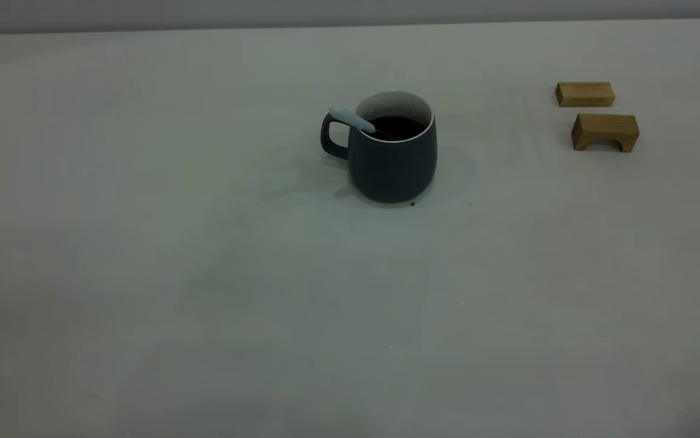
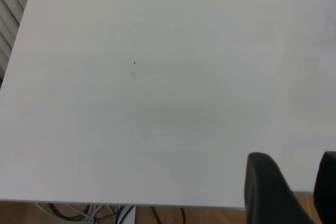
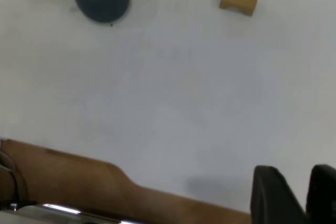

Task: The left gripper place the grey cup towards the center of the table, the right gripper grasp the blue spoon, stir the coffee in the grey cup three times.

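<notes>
Judged stage: close of task, or a pause in stirring; not determinable which.

Position: cup [image 1: 393, 164] upright near centre of table [image 1: 204, 292], handle toward the left arm's side; spoon [image 1: 351, 119] leaning inside, bowl down in the coffee [image 1: 399, 126], pale handle resting on the rim above the cup handle; two wooden blocks [image 1: 584, 94] close together, toward the right arm's side.

Left gripper [image 2: 295, 163]: above the table edge, far from cup; jaws parted, holding nothing.

Right gripper [image 3: 296, 177]: likewise above the near edge; jaws parted, empty.

Procedure: keep both arms clear of cup; if further stirring required, approach spoon handle from above, grip the pale end only, circle without striking the wall.

Appearance: dark slate-grey body, wider at base, white interior and rim; near-black liquid inside.
</notes>
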Robot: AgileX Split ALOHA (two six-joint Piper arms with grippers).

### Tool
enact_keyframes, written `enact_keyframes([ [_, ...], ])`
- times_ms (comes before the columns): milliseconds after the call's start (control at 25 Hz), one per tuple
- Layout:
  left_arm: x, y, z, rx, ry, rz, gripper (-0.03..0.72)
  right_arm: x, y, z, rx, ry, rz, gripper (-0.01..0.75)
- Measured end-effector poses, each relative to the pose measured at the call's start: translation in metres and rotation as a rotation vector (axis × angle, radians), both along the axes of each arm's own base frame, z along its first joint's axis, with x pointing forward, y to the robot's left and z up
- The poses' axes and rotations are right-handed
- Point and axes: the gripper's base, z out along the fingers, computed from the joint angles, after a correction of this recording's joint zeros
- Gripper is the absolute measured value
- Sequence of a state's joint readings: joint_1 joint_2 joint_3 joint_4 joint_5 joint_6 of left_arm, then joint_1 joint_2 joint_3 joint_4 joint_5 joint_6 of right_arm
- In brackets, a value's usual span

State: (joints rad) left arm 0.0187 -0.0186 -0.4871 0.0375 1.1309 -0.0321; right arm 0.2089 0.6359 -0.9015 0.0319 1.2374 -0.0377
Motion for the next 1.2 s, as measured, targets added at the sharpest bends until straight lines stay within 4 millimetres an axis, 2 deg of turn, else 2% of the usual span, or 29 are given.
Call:
enact_keyframes([
  [200, 0.0, 0.0, 0.0, 0.0, 0.0, 0.0, 0.297, -0.041, -0.011, -0.051, 0.004, -0.017, -0.069, 0.211],
  [280, 0.0, 0.0, 0.0, 0.0, 0.0, 0.0, 0.297, -0.05, -0.014, -0.069, 0.003, -0.04, -0.098, 0.214],
  [480, 0.0, 0.0, 0.0, 0.0, 0.0, 0.0, 0.297, -0.063, -0.017, -0.093, 0.007, -0.134, -0.155, 0.219],
  [920, 0.0, 0.0, 0.0, 0.0, 0.0, 0.0, 0.297, -0.079, -0.018, -0.096, 0.025, -0.274, -0.163, 0.23],
  [1200, 0.0, 0.0, 0.0, 0.0, 0.0, 0.0, 0.297, -0.081, -0.018, -0.096, 0.027, -0.287, -0.163, 0.235],
])
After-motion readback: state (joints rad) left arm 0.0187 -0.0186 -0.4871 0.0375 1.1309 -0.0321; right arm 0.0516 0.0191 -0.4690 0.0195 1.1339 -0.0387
